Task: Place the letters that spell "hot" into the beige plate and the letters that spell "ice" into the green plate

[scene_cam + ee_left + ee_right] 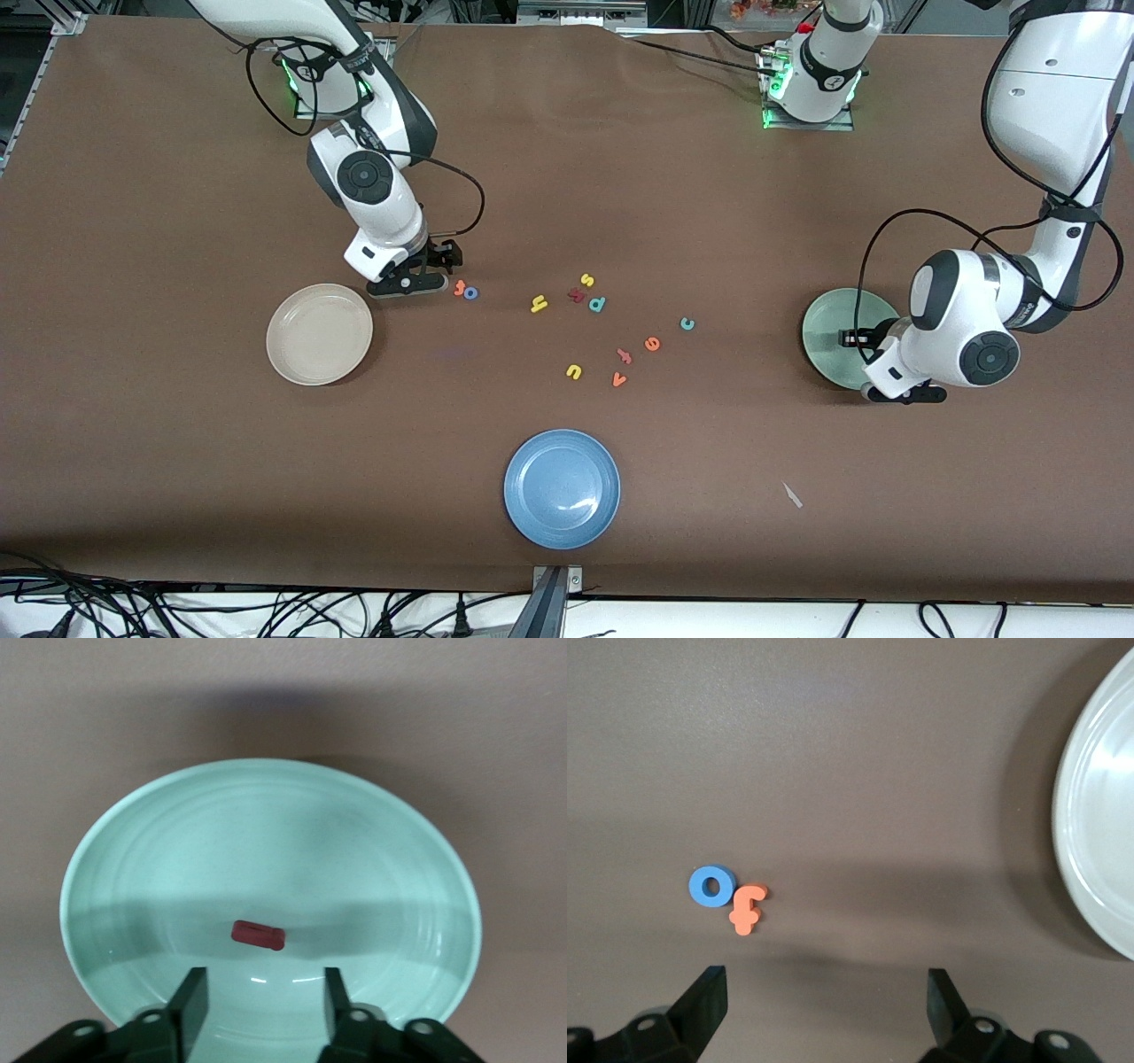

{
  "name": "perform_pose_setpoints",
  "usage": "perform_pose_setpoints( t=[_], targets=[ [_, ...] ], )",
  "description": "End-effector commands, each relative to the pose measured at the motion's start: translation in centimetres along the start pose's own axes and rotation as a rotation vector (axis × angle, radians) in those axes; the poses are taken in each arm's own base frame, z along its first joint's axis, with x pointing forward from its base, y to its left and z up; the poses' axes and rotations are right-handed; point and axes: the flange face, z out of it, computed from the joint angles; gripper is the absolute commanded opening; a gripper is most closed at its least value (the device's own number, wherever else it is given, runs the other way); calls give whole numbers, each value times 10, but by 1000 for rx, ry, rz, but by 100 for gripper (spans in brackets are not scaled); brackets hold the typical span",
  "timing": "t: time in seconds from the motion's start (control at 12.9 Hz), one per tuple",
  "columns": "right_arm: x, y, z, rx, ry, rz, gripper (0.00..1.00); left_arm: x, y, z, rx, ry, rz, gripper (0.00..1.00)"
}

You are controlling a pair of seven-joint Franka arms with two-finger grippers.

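Left wrist view shows my left claw (pixel 260 997) hanging low over the green plate (pixel 133 833), fingers parted with nothing between them, and the dark red i (pixel 258 935) lying flat in the plate just ahead of the fingertips. I judge the first "ice" letter delivered. The teal c (pixel 687 323) and the orange e (pixel 652 344) lie on the brown surface (pixel 709 496), well away from this claw toward the middle, with the e beside a small reddish letter (pixel 624 356).

My right claw (pixel 824 992) hovers well above the surface beside the beige plate (pixel 1099 806), fingers spread wide and empty. Right ahead of it sit the blue o (pixel 711 886) and the orange t (pixel 747 908), touching each other. The yellow h (pixel 538 304) lies farther off toward the middle, near the yellow s (pixel 586 280) and teal p (pixel 597 304). The beige plate holds nothing yet.

So the step in hand is fetching letters for both plates. Next, my left claw needs to lift clear and travel to the c or e. My right claw must shift toward the o or t and close on one only; since they touch, pinching both looks like the risk.
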Motion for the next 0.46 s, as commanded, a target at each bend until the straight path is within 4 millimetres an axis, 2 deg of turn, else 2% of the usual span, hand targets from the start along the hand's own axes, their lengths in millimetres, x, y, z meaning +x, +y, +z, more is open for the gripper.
perform_pose_setpoints(
  t=[0.0, 0.08, 0.15, 0.39],
  targets=[
    [-5, -2, 9, 20, 32, 38, 100, -7, 28, -47, 10, 69, 40, 100],
    [-5, -8, 13, 34, 42, 38, 100, -10, 53, -64, -25, 93, 37, 100],
    [-5, -9, 17, 41, 44, 38, 100, -11, 72, -73, -76, 99, -17, 100],
    [-5, -11, 27, 58, 49, 51, 100, -25, 149, -77, -124, 85, -148, 100]
  ],
)
